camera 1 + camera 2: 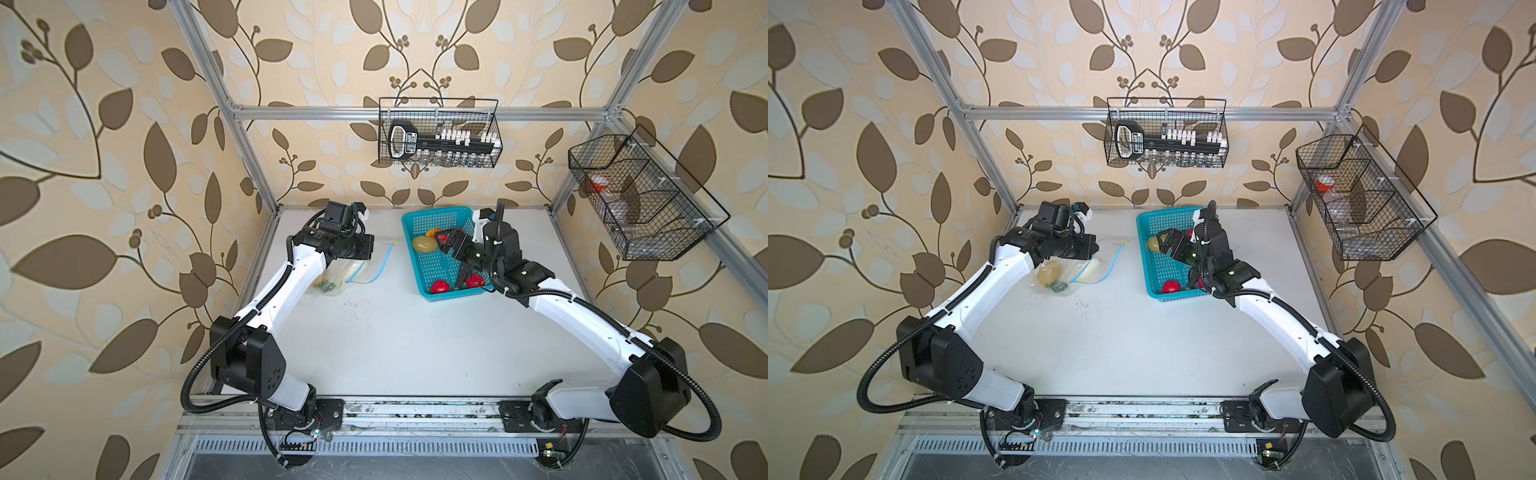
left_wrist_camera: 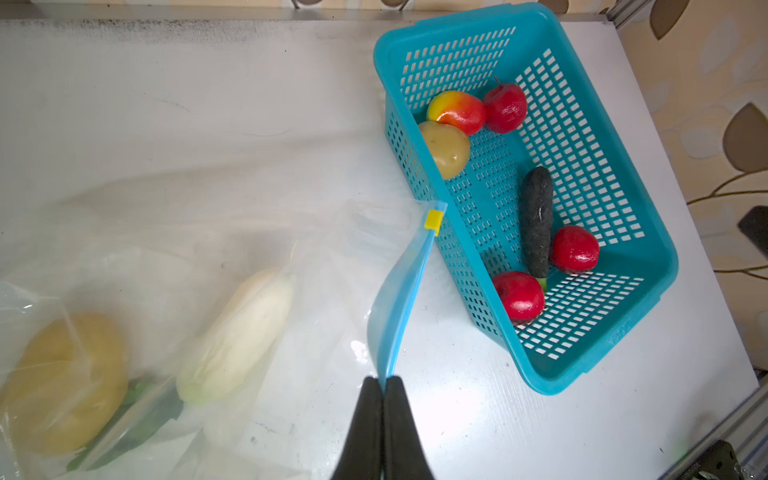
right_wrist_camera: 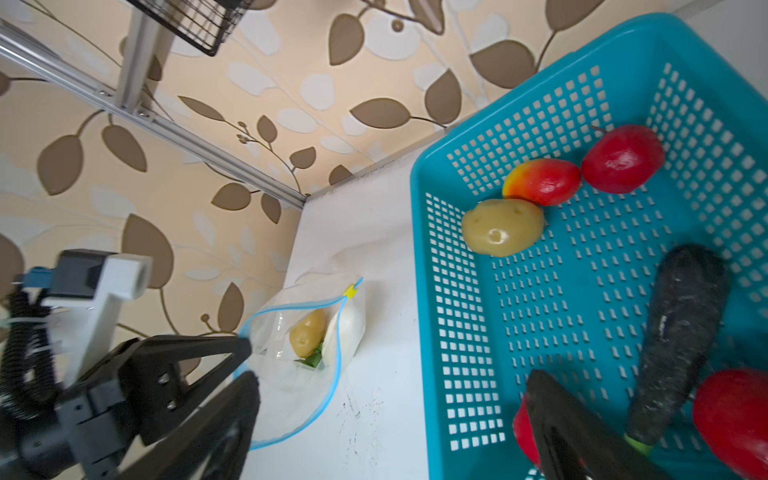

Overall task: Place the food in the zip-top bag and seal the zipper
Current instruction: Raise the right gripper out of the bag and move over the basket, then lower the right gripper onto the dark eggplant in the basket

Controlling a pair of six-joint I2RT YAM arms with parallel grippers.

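Zip-top bag (image 2: 324, 249) lies open, zipper (image 2: 400, 307) pinched in left pincer (image 2: 384, 379).

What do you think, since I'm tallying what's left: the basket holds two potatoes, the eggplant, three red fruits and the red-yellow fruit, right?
One potato, not two: the left wrist view shows a single one in the basket. The eggplant, three red fruits and the red-yellow fruit are there.

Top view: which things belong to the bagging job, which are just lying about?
Job: clear plastic zip-top bag, thin blue zipper strip, tan potato, red round fruits, dark eggplant, turquoise perforated plastic basket.
Lying about: rear black wire basket, side black wire basket.
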